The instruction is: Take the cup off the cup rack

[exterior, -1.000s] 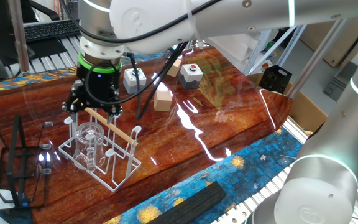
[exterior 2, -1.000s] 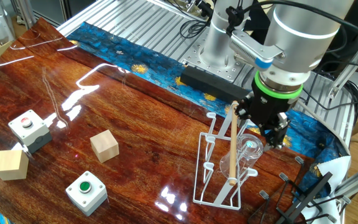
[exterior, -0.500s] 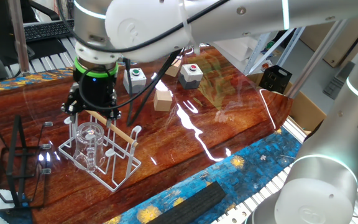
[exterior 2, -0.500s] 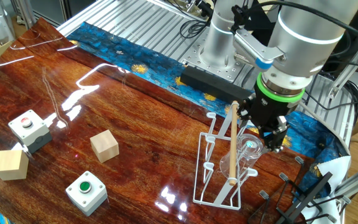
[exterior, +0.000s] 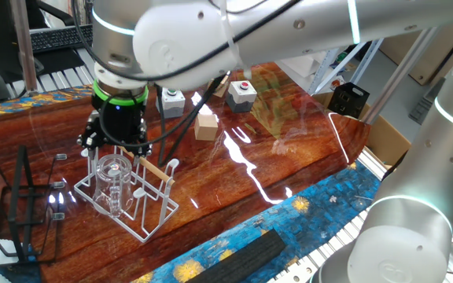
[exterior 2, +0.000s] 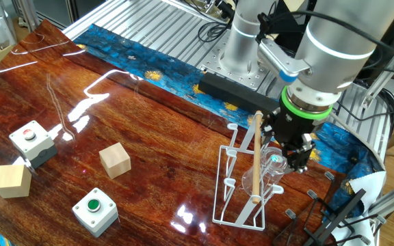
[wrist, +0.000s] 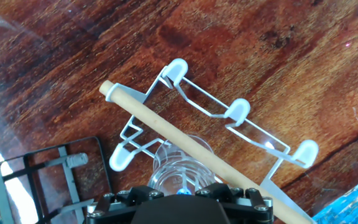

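Observation:
The cup (exterior: pixel 114 178) is a clear glass mug standing upside down over a peg of the white wire cup rack (exterior: pixel 152 217), just beside the rack's wooden rod (exterior: pixel 149 165). My gripper (exterior: pixel 115 145) hangs right above the cup, its fingers spread to either side of the cup's top, open and holding nothing. In the other fixed view the gripper (exterior 2: pixel 288 145) sits over the cup (exterior 2: pixel 274 167) and the rack (exterior 2: pixel 237 207). In the hand view the cup (wrist: pixel 180 166) lies below the gripper body (wrist: pixel 179 202), partly hidden behind the rod (wrist: pixel 191 147).
A black wire stand (exterior: pixel 22 206) stands left of the rack, and also shows in the hand view (wrist: pixel 42 177). Two button boxes (exterior 2: pixel 31 140) (exterior 2: pixel 94 208) and two wooden blocks (exterior 2: pixel 115 160) (exterior 2: pixel 12 180) lie further off on the table. A black bar (exterior 2: pixel 234 87) lies in front and to the right of the rack.
My gripper has come down a little closer onto the cup. The cup and the rack have not moved.

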You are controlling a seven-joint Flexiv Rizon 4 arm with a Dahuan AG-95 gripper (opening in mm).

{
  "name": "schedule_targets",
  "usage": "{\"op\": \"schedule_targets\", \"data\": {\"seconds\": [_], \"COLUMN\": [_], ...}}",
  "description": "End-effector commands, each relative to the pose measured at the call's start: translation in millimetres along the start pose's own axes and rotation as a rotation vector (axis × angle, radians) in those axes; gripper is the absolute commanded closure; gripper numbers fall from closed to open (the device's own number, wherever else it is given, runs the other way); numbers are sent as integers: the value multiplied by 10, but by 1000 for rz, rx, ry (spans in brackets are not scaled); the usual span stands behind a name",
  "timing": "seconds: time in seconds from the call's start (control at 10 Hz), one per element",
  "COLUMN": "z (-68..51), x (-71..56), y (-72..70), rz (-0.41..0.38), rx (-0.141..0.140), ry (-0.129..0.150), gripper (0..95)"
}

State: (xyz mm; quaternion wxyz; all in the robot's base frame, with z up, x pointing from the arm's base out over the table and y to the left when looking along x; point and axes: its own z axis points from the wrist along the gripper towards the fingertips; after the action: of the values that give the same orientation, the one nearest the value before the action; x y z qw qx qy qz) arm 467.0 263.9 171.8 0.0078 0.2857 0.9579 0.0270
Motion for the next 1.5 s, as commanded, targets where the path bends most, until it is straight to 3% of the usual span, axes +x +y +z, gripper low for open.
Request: {"op": "schedule_targets", "data": {"seconds": [0.1,0.5,0.9,1.5], "z": [19,104,208,225], "x": [6,-10,-33,-36], "y": [-5,1,5,5], "rz": [8,31,35,22], "rx": [0,-3,12,8], "ry": [1,-17,-39,-42], "gripper": [190,190,190,190]}}
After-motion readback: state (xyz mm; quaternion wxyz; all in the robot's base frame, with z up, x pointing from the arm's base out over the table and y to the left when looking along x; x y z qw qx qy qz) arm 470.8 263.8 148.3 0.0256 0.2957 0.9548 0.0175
